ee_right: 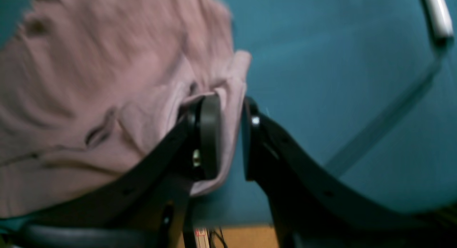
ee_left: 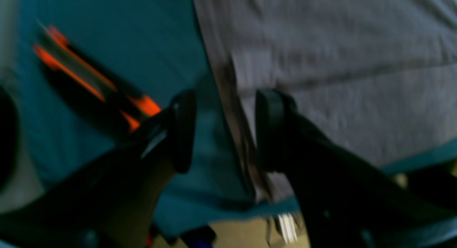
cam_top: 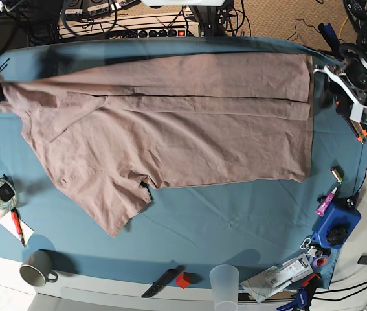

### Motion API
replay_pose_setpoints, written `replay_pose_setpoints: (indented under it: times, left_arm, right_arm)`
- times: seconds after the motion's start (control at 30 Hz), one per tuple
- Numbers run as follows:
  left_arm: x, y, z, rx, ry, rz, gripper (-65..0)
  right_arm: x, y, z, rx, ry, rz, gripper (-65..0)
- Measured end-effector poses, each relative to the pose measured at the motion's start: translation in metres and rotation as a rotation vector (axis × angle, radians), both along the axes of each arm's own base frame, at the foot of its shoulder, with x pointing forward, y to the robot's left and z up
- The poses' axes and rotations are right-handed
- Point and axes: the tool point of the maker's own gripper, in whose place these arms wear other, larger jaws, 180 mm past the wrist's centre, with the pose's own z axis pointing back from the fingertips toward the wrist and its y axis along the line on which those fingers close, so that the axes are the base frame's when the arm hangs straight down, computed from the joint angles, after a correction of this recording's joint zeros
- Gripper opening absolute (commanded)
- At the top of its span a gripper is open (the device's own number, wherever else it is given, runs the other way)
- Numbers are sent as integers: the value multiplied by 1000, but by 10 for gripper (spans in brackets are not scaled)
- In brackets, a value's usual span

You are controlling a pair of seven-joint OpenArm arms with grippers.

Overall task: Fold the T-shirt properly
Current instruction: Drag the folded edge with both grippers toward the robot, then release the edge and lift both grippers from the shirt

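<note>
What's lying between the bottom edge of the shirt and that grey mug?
In the base view, only bare teal cloth separates the T-shirt from the grey mug; the red-handled pen lies further left.

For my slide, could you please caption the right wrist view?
Right tool pinching an edge of the wrinkled mauve cotton T-shirt.
</note>
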Motion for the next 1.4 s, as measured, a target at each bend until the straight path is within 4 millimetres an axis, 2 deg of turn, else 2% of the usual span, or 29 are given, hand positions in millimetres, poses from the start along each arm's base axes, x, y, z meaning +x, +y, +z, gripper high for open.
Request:
replay_pose_setpoints:
  times: [0.07, 0.23, 0.3, 0.5, 0.6, 0.67, 0.7, 0.83, 0.97, 1.17, 1.33, 1.4]
  left_arm:
    - [-1, 3, 0, 28, 5, 2, -377]
    - [-5, 9, -6, 67, 39, 10, -377]
    - [-5, 9, -6, 67, 39, 10, -377]
    - [-4, 13, -6, 53, 44, 59, -377]
    - [-14, 12, -14, 51, 100, 56, -376]
    - [-26, 8, -20, 23, 144, 45, -352]
    - [-32, 5, -22, 7, 157, 41, -334]
    - [-44, -1, -27, -27, 182, 28, -314]
    - [-40, -12, -26, -97, 147, 44, -314]
    - [-49, -15, -48, -169, 200, 98, -315]
    - [-43, -9, -64, -208, 227, 133, -315]
    - [-49, -11, -74, -248, 279, 140, -315]
  right_arm:
    - [3, 3, -3, -3, 18, 15, -538]
    - [-4, 16, -33, -10, 151, 48, -538]
    - [-8, 14, -38, -14, 178, 26, -538]
    - [-8, 13, -37, -17, 180, 26, -537]
    - [-9, 13, -38, -18, 182, 26, -445]
    - [-15, 12, -39, -21, 197, 31, -386]
    - [-20, 12, -42, -21, 212, 31, -375]
    - [-36, 13, -50, -19, 260, 32, -373]
    - [-30, 18, -45, 6, 220, 44, -373]
    - [-20, 25, -34, 52, 138, 59, -373]
    - [-23, 22, -36, 40, 157, 53, -373]
    - [-23, 22, -36, 41, 156, 53, -373]
